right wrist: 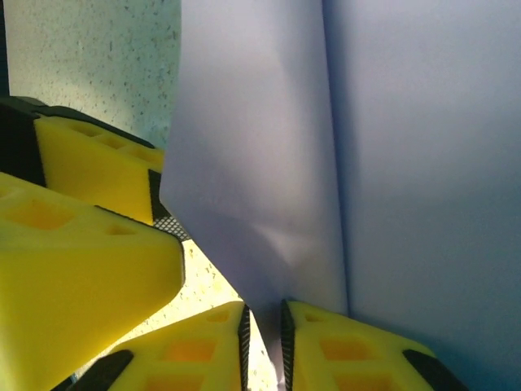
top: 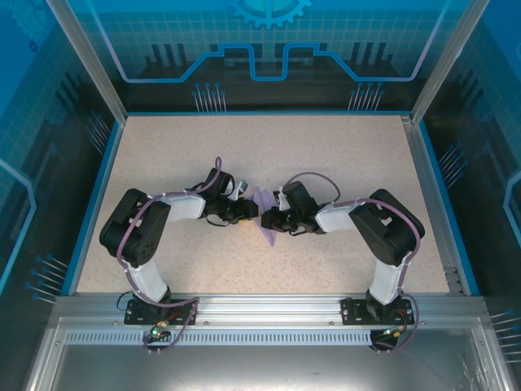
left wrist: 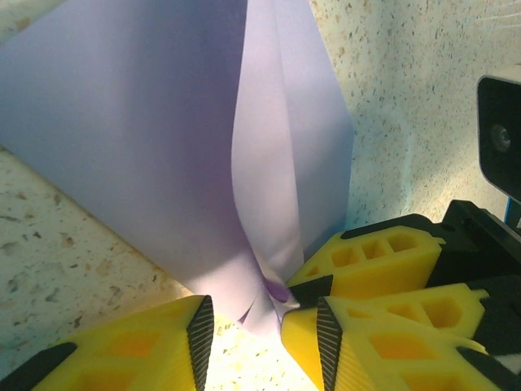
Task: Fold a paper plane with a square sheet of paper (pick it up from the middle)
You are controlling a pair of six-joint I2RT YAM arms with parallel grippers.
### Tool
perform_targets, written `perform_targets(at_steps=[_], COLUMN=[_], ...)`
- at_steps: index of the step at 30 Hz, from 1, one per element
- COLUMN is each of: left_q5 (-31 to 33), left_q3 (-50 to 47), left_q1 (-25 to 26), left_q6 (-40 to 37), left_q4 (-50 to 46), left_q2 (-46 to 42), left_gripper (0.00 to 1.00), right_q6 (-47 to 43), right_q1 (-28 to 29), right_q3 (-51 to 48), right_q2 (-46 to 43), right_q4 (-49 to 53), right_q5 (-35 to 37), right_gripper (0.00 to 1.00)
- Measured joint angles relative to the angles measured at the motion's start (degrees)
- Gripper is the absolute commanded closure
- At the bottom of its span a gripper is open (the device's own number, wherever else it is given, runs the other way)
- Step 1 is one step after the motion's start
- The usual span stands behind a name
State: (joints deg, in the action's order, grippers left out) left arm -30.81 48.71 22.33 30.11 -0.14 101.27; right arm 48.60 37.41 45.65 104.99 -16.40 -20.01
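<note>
The lavender square sheet of paper [top: 263,199] is folded into a slim pointed paper plane shape and stands on edge at the table's middle, between both grippers. In the left wrist view its folded layers [left wrist: 163,147] rise above my left gripper [left wrist: 260,318], which is open. The paper's lower tip hangs in the wide gap, clear of both pads. My right gripper [right wrist: 264,314] has its jaws slightly apart around the paper's bottom edge [right wrist: 407,163]. The paper lies against the right pad, with a slit of table showing on the left. The grippers [top: 251,210] [top: 273,220] nearly touch.
The speckled beige table [top: 326,155] is bounded by blue rails and dark walls with blue patterns. The right gripper's yellow fingers [left wrist: 366,257] crowd the left wrist view, and the left gripper's fingers [right wrist: 81,277] crowd the right wrist view.
</note>
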Motion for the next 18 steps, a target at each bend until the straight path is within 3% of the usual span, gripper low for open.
perform_targets(at_steps=[8, 18], left_q5=[0.13, 0.15], left_q3=[0.46, 2.51], left_q1=[-0.26, -0.26], left_q6=[0.02, -0.02], left_q4=[-0.76, -2.23], left_q2=[-0.26, 0.09], left_gripper=[0.53, 0.67], right_q6=[0.02, -0.07], right_q1=[0.11, 0.11], right_q3=[0.0, -0.28], right_q2=[-0.2, -0.26], right_q4=[-0.39, -0.9], right_q5=[-0.28, -0.42], right_gripper=[0.72, 0.73])
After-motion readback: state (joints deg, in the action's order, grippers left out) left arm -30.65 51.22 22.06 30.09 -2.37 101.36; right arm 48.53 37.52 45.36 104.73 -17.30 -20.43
